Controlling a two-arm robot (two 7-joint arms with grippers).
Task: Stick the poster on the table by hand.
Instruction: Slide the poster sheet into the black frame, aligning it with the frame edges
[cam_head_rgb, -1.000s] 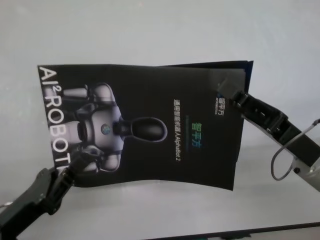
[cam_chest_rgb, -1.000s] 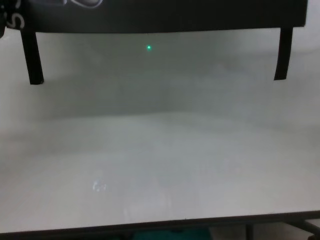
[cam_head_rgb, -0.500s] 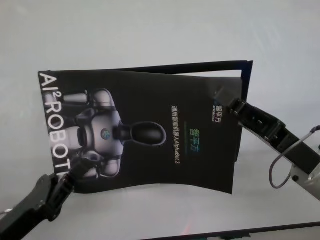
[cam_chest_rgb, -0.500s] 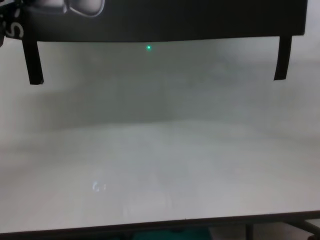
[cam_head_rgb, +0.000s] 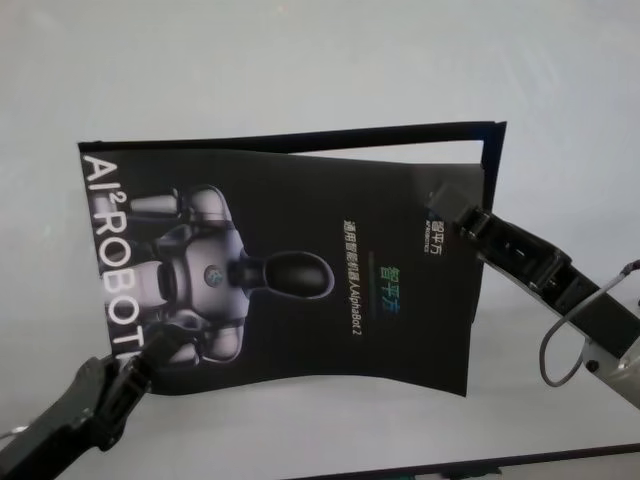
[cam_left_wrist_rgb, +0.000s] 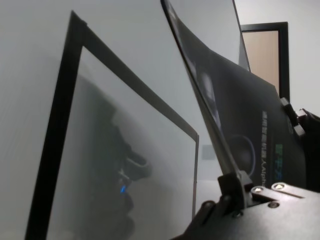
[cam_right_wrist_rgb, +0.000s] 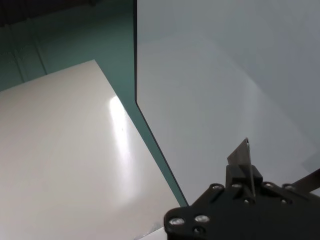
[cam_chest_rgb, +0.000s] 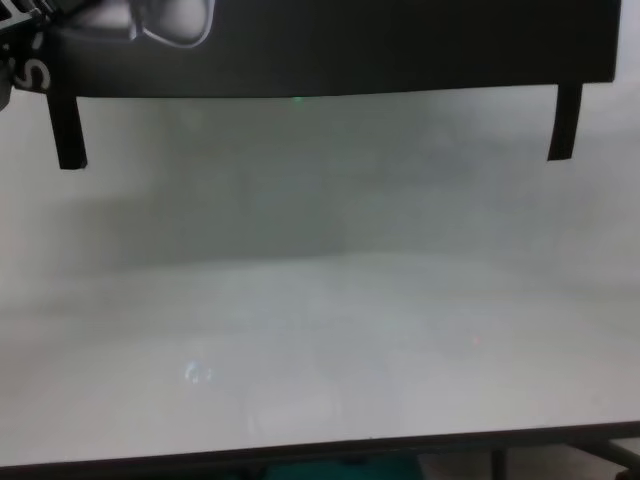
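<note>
1 poster (cam_head_rgb: 300, 260) above table (cam_head_rgb: 300, 60), pinched by 2 clamped grippers: left (cam_head_rgb: 150, 355), right (cam_head_rgb: 450, 212); a frame of tape strips (cam_chest_rgb: 67, 130).

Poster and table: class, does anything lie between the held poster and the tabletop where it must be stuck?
Nothing visible does. The left gripper and right gripper hold the poster above the table; the surface below it shows bare, with only black tape strips stuck on it.

Bare lab, plain white table (cam_head_rgb: 300, 60)
</note>
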